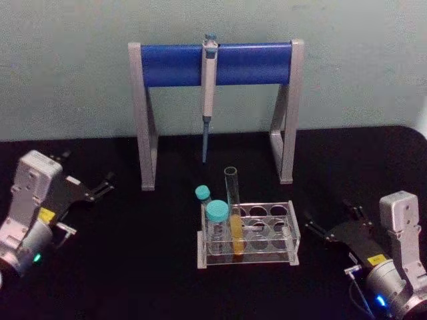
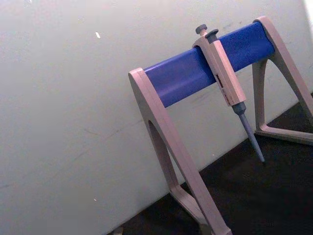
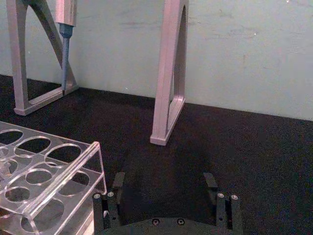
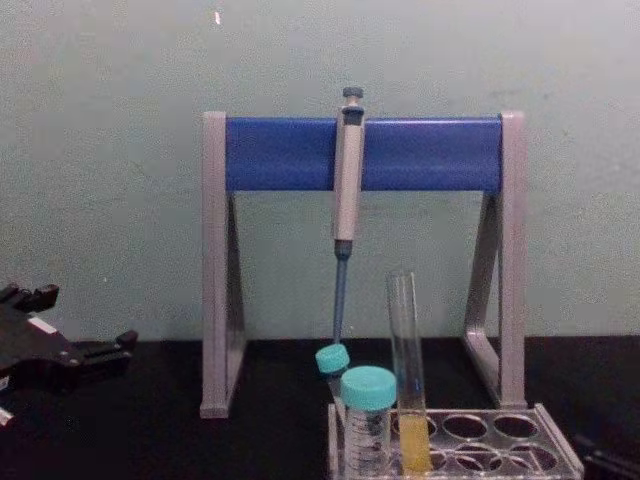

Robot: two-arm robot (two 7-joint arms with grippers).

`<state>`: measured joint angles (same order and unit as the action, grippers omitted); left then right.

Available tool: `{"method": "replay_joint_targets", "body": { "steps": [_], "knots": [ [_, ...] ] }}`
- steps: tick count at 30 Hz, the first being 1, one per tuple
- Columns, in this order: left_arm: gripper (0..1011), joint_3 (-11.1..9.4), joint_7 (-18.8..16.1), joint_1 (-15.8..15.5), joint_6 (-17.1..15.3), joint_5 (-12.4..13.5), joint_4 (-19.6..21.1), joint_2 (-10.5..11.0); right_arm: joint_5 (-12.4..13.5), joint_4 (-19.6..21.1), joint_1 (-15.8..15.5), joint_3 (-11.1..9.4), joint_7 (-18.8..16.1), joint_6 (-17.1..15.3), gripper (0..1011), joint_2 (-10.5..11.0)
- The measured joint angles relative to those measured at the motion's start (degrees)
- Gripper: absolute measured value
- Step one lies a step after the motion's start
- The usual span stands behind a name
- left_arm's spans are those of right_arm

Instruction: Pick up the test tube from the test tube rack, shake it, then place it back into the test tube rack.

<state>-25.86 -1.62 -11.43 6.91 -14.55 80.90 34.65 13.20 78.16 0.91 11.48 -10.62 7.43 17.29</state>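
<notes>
Clear glass, long and thin with a round bottom: your tube (image 1: 233, 210) stands in the rack (image 1: 280, 257), leaning slightly, with yellow-orange liquid in its lower part and an open mouth. The rack is low clear plastic with rows of round holes, set on the matte black tabletop (image 1: 133, 267). Just left of the tube you see two short vials (image 1: 216, 227) with teal caps, one behind the other. Behind the rack rises the stand (image 1: 217, 63), grey legs and a smooth blue bar, with a grey pipette (image 1: 209, 93) hanging from its middle, tip down.

Your left gripper (image 1: 100, 187) rests at the tabletop's left, well apart from the rack; it is released. Your right gripper (image 1: 333, 223) sits just right of the rack, released, its black fingers (image 3: 119, 180) spread and holding nothing. In the right wrist view the rack's near corner is cut off at the edge.
</notes>
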Motion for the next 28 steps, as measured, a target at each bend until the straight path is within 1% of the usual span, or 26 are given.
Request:
{"method": "replay_joint_targets", "body": {
  "steps": [28],
  "knots": [
    [1001,0.0,0.0,0.0,0.0,0.0,0.0,0.0,0.02,0.0,0.0,-0.01,-0.01,0.0,1000,0.0]
  ]
}}
